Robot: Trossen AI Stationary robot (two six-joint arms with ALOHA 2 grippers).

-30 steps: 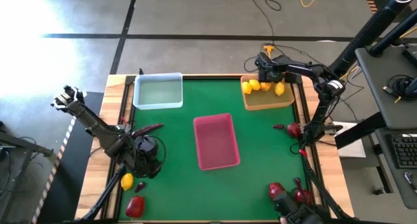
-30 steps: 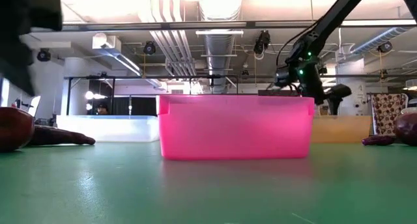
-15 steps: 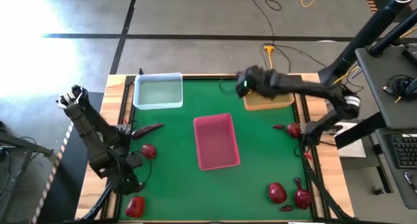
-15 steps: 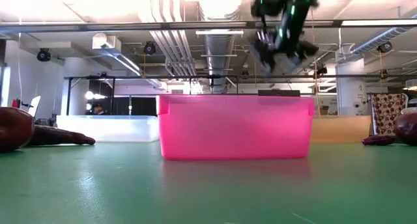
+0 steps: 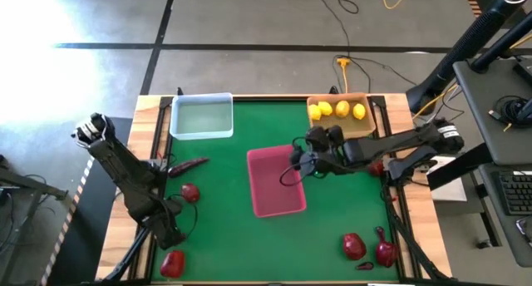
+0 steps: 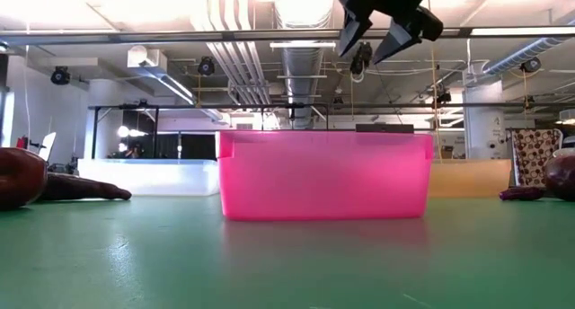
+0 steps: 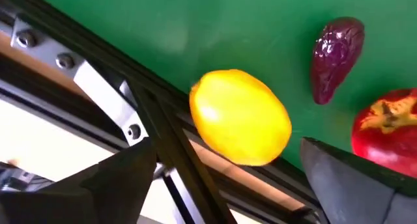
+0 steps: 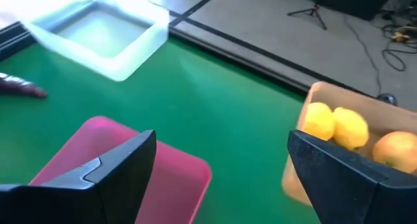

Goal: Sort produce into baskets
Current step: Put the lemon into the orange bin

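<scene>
My left gripper [image 5: 170, 236] is open low at the table's near left, with a yellow lemon [image 7: 240, 116] lying on the green mat between its fingertips; I see no touch. A small maroon piece [image 7: 335, 55] and a red fruit [image 7: 388, 129] lie just beyond the lemon. My right gripper [image 5: 298, 165] is open and empty, high above the right rim of the pink-red tray [image 5: 276, 180]. The pale blue tray [image 5: 201, 115] stands at the far left. The tan tray [image 5: 339, 130] at the far right holds several lemons [image 5: 342, 110].
A red fruit [image 5: 190, 192] and a long maroon piece [image 5: 187, 164] lie left of the pink tray. Red fruits lie at the near right [image 5: 353, 246] and by the right edge [image 5: 374, 165]. The table's rail [image 7: 98, 87] runs close beside the lemon.
My right gripper has swung from over the tan tray toward the table's near edge and left, and now hangs above the pink tray's right rim. My left gripper has moved toward the near edge, uncovering one red fruit, and has come down over the lemon.
</scene>
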